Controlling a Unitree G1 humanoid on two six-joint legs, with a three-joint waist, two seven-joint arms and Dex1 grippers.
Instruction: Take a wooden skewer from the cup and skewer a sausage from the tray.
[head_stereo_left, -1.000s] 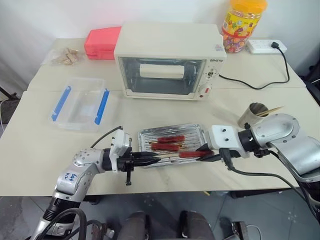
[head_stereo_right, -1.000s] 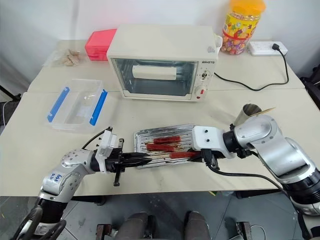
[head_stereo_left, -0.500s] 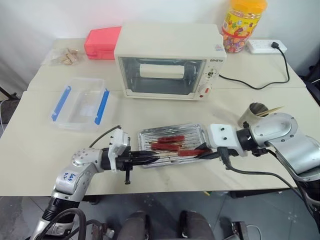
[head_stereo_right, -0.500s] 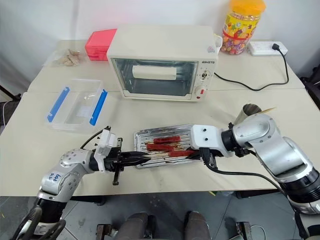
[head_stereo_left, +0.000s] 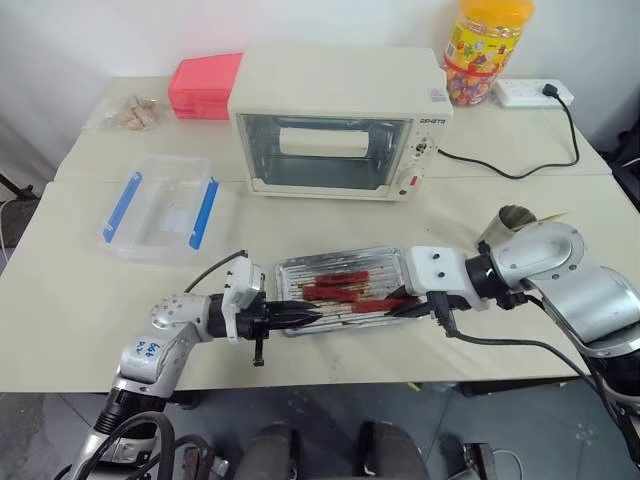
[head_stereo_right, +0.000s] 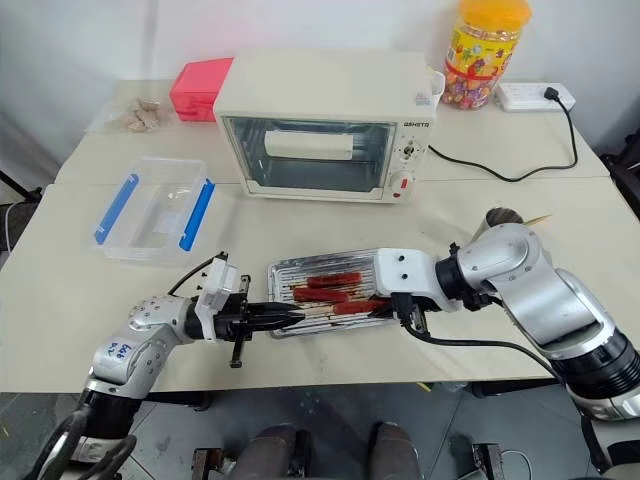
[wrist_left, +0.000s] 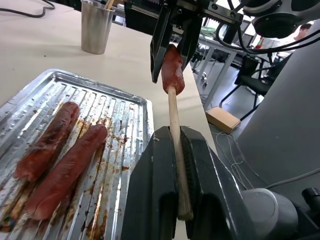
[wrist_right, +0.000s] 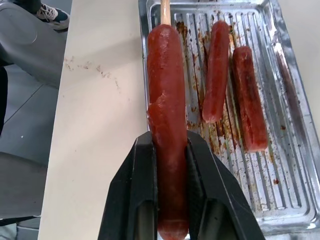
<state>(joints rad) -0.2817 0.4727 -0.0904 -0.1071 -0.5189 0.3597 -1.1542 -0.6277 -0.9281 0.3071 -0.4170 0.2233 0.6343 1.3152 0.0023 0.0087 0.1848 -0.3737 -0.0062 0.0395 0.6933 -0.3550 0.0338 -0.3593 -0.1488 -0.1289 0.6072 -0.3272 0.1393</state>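
Over the tray's (head_stereo_left: 345, 262) front edge, near the desk's (head_stereo_left: 60, 290) front edge, left pincer (wrist_left: 176, 165) clamps the wooden skewer (wrist_left: 173, 120), right pincer (wrist_right: 169, 165) grips the sausage (wrist_right: 166, 125). Skewering appears underway; next, push further along the axis.

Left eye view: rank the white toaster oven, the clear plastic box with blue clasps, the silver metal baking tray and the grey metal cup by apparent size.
1. White toaster oven.
2. Clear plastic box with blue clasps and silver metal baking tray: they look alike, and the grippers cover part of the tray, so no ranking.
3. Grey metal cup, partly hidden by the right arm.
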